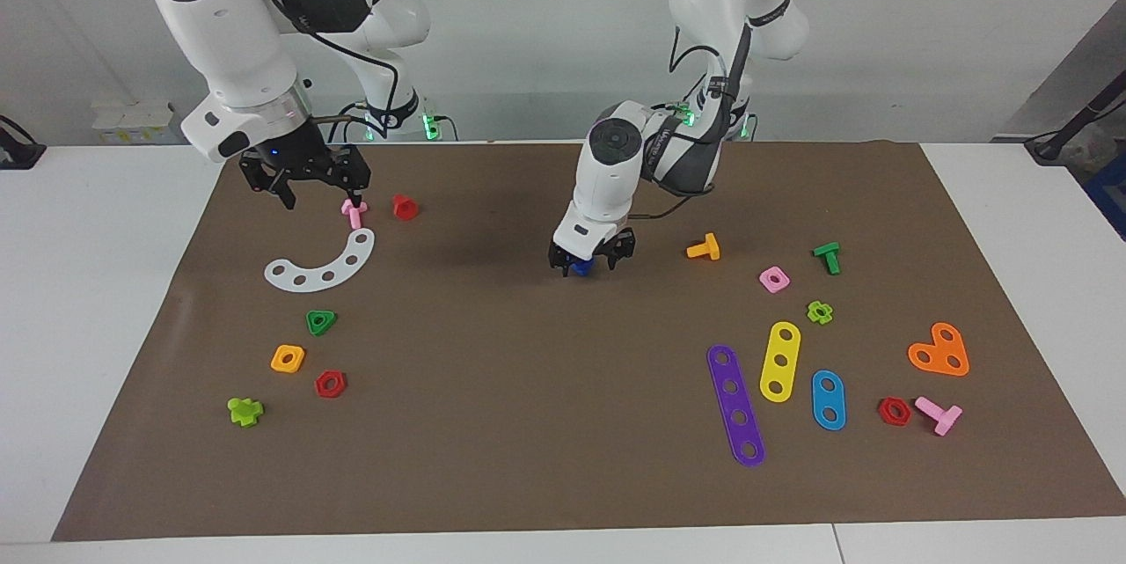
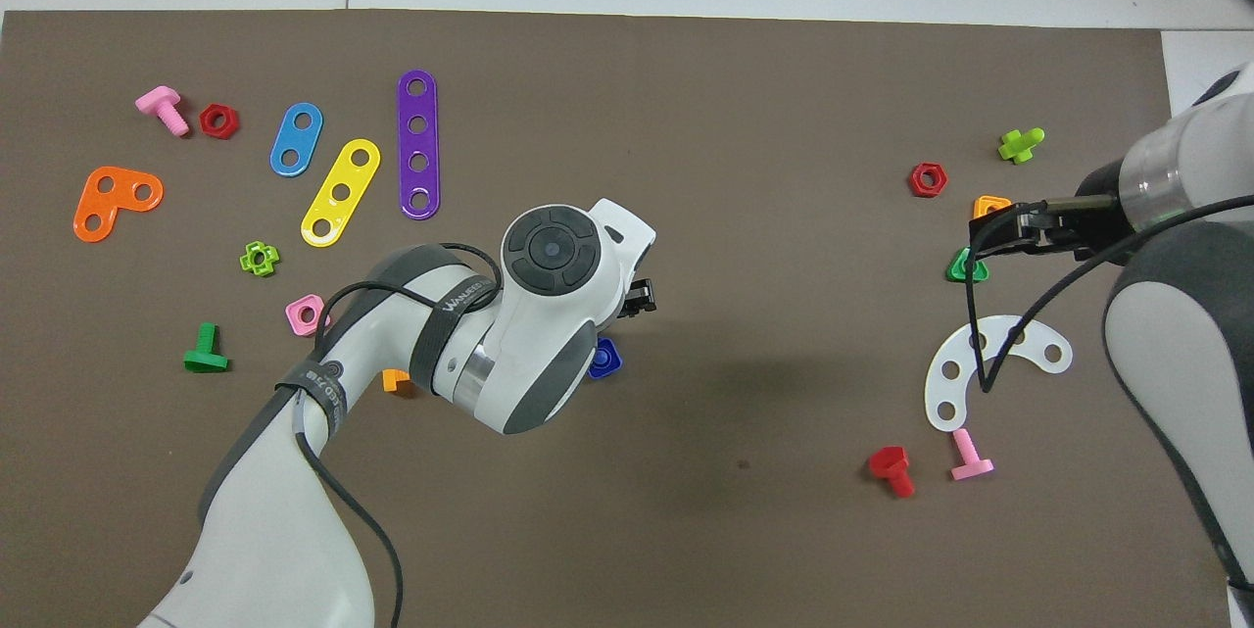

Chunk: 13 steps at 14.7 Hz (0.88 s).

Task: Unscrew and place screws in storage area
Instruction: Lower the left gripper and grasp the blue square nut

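A small dark-blue screw (image 1: 578,266) stands on the brown paper sheet (image 1: 528,423) in the middle of the table. In the overhead view most of the screw (image 2: 607,360) shows beside the left wrist. My left gripper (image 1: 589,263) is a little above the paper, not yet around the screw. Its jaws are still apart. My right gripper (image 1: 318,194) hangs open and waits over the paper (image 2: 784,99), by a pink bolt (image 1: 354,212) and a white curved strip (image 1: 321,267).
Toward the left arm's end lie an orange bolt (image 1: 704,247), a green bolt (image 1: 827,257), a pink nut (image 1: 774,279), purple (image 1: 735,406), yellow (image 1: 779,361) and blue (image 1: 828,399) strips and an orange plate (image 1: 939,350). Toward the right arm's end lie a red bolt (image 1: 404,207) and several nuts (image 1: 321,322).
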Tool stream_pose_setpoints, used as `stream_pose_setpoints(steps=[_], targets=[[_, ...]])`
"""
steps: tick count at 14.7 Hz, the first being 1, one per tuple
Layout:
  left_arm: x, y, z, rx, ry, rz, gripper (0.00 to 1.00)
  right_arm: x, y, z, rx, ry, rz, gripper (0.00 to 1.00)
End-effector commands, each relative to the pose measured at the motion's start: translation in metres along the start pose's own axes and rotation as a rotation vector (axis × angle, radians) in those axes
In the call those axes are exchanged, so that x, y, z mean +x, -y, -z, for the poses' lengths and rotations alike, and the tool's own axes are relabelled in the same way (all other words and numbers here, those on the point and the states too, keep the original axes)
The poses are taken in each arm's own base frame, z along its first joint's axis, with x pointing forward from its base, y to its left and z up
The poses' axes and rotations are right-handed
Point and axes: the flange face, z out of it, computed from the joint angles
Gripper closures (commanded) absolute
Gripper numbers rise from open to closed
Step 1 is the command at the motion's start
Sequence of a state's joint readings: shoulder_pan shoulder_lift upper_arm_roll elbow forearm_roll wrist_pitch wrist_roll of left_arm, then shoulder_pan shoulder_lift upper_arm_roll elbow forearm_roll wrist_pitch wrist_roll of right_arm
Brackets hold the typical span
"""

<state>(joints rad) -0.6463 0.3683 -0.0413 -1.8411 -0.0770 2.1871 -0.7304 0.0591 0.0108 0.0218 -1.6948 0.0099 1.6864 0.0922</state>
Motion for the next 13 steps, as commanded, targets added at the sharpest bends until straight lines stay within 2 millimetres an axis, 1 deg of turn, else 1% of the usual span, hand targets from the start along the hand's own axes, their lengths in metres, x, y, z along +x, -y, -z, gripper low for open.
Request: stream_pose_setpoints(steps=[1,3,8,10,12,13], targets=[[-0.017,0.004,-0.005,0.018,0.013,0.0,0.17,-0.002,-0.001,0.001,0.021,0.002,0.02,0.0],[-0.033,0.0,-0.013,0.031,0.023,-0.003,0.21,-0.002,-0.001,0.001,0.021,0.004,0.02,0.0],[-0.032,0.0,-0.011,0.025,0.017,0.0,0.25,-0.002,-0.001,0.001,0.021,0.002,0.021,0.0],[-0.031,0.0,-0.01,0.022,0.014,0.001,0.28,-0.002,-0.001,0.001,0.021,0.002,0.021,0.0],[-0.031,0.002,-0.012,0.019,0.01,0.005,0.34,-0.002,-0.001,0.001,0.021,0.002,0.021,0.0],[-0.031,0.001,-0.014,0.016,0.006,0.008,0.35,-0.002,-0.001,0.001,0.021,0.002,0.021,0.0]])
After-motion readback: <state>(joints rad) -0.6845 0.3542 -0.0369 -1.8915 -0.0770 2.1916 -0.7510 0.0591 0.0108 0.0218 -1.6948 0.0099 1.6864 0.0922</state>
